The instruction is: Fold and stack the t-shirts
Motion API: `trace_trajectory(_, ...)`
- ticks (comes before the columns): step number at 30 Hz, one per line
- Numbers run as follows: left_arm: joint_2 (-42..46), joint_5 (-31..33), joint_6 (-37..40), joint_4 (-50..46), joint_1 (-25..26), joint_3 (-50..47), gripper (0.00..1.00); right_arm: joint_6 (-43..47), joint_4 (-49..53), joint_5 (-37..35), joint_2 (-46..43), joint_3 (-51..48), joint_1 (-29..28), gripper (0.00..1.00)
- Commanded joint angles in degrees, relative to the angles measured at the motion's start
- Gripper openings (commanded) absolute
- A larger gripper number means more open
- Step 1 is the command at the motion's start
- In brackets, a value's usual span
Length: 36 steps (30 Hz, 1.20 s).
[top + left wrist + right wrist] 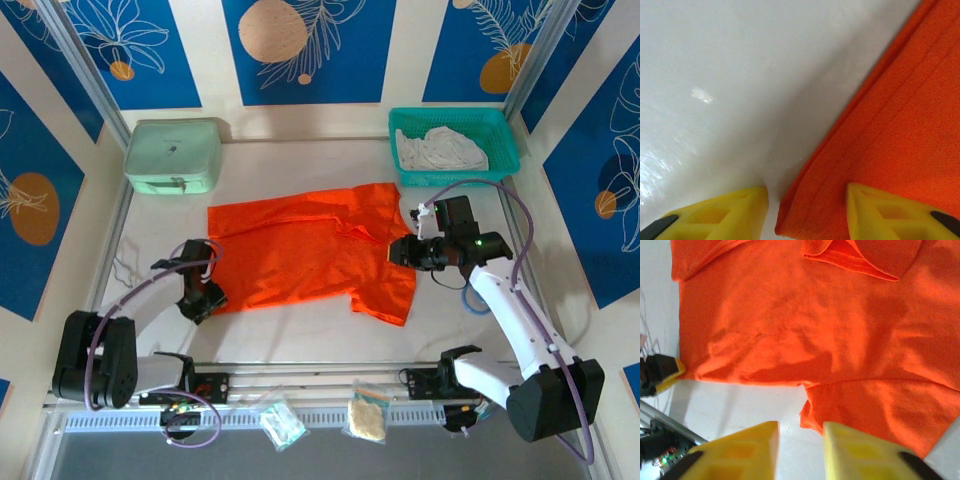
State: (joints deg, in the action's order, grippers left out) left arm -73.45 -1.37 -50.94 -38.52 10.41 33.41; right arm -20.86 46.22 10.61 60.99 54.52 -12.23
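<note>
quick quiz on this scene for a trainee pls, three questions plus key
1. True or false: the orange t-shirt lies inside the teal basket.
2. What holds the white t-shirt? A mint-green case B teal basket C table
3. Fill in: the left fingers stand either side of the orange t-shirt's ____.
Key: 1 false; 2 B; 3 edge
</note>
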Motion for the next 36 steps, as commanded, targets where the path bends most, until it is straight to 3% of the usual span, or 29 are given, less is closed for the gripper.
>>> trace_trajectory(1,-4.51,-1.3,0.31,6.31,0.72,-1.12,0.46,2.91,1.42,2.66,-0.15,3.78,-0.19,0.38)
trace_trajectory(6,-9.49,-1.01,1.95,10.04,0.92,0.77,0.41,8.57,2.19,0.57,-0.7,8.87,-3.76,0.43)
trace_trajectory(9,-10.76,0.8,3.26,9.74,0.97,2.82,0.35,16.53,3.82,-0.76,-0.22,11.26,-7.29,0.46)
trace_trajectory(12,-12.12,1.37,4.98,9.96,1.0,4.24,0.23,26.89,4.72,-9.46,-0.78,10.63,-14.31,0.47)
trace_trajectory(15,-13.1,1.88,6.53,9.96,0.94,5.37,0.06,42.6,8.94,-13.22,-1.27,7.33,-20.12,0.51)
trace_trajectory(17,-13.29,2.45,7.39,9.96,0.92,5.82,0.0,49.12,10.31,-21.01,-1.14,4.41,-24.06,0.55)
trace_trajectory(19,-13.04,3.32,7.87,9.61,0.9,6.22,0.0,53.43,11.79,-24.86,-1.04,1.93,-26.52,0.57)
trace_trajectory(23,-12.08,3.76,8.27,9.87,0.81,6.52,0.0,58.65,15.18,-24.24,-1.99,-1.57,-31.68,0.59)
trace_trajectory(28,-9.69,3.39,8.71,10.39,0.81,5.75,0.0,65.63,17.57,-27.44,-1.37,-8.5,-33.67,0.61)
trace_trajectory(36,-5.07,3.4,9.72,10.12,0.79,4.06,0.0,68.54,6.08,-28.25,2.85,-17.24,-33.95,0.64)
